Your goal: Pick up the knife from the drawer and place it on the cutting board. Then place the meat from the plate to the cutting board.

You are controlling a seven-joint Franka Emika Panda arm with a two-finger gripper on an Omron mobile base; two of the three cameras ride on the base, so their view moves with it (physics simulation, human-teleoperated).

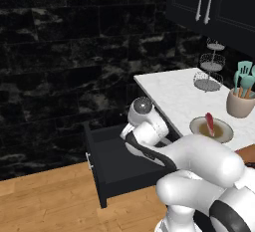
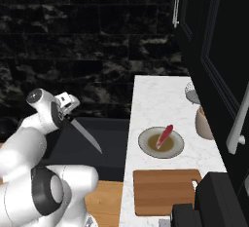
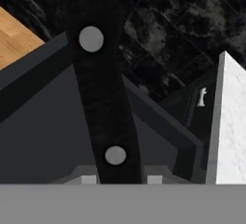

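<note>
now gripper [image 2: 68,110] clenches the knife [image 2: 86,136] by its black handle, blade angled down over the open drawer [image 1: 107,176], clear for the cutting board [image 2: 165,191].

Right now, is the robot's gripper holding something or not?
Gripper: closed on the knife, gripping its black handle; the blade hangs over the open drawer.

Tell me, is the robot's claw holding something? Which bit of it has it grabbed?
Yes. The gripper holds the knife by its black handle. The silver blade sticks out, pointing down over the open drawer.
</note>
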